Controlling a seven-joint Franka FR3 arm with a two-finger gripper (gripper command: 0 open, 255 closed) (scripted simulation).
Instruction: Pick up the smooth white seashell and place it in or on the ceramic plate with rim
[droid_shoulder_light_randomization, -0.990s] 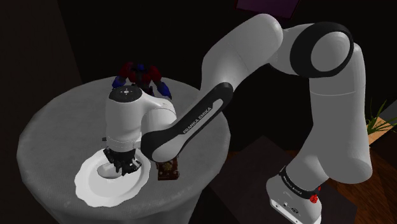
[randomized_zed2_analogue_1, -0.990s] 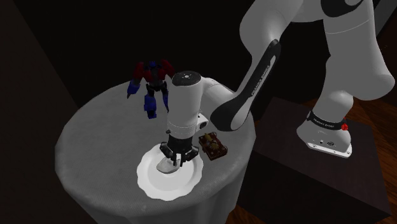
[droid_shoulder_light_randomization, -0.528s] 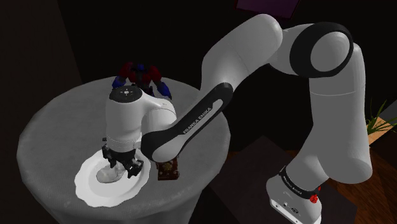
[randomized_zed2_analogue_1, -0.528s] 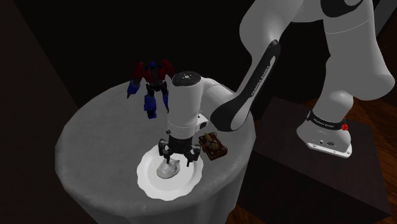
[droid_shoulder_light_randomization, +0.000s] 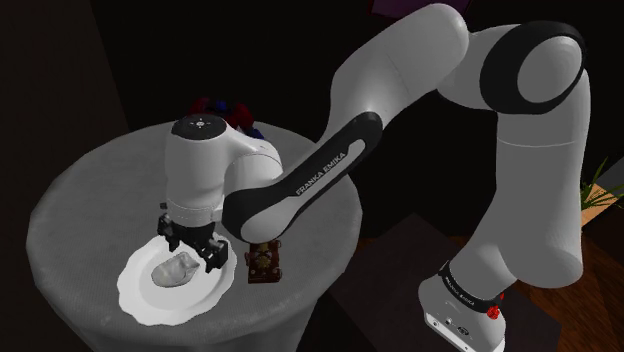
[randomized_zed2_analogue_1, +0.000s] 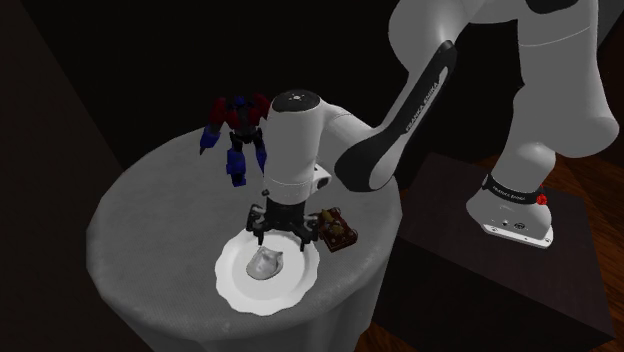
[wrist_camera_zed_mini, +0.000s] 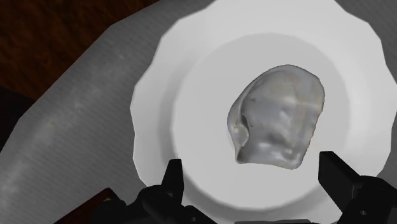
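A smooth greyish-white seashell (droid_shoulder_light_randomization: 174, 271) (randomized_zed2_analogue_1: 266, 263) (wrist_camera_zed_mini: 277, 116) lies in the middle of the white rimmed plate (droid_shoulder_light_randomization: 132, 297) (randomized_zed2_analogue_1: 232, 289) (wrist_camera_zed_mini: 159, 102) on the round grey table. My black gripper (droid_shoulder_light_randomization: 192, 243) (randomized_zed2_analogue_1: 283, 224) (wrist_camera_zed_mini: 252, 175) hangs just above the shell with its fingers spread wide. Nothing is between them; the shell rests free on the plate below the fingertips (wrist_camera_zed_mini: 172, 172).
A red and blue toy robot (randomized_zed2_analogue_1: 237, 133) (droid_shoulder_light_randomization: 222, 108) stands at the table's far side. A small brown ornate object (randomized_zed2_analogue_1: 336, 228) (droid_shoulder_light_randomization: 264, 262) lies beside the plate near the table (droid_shoulder_light_randomization: 80, 190) edge. The stand (randomized_zed2_analogue_1: 520, 215) sits on a dark box over a wooden floor.
The fingers opened and let go of the shell, which now lies on the plate. The gripper has risen a little above it.
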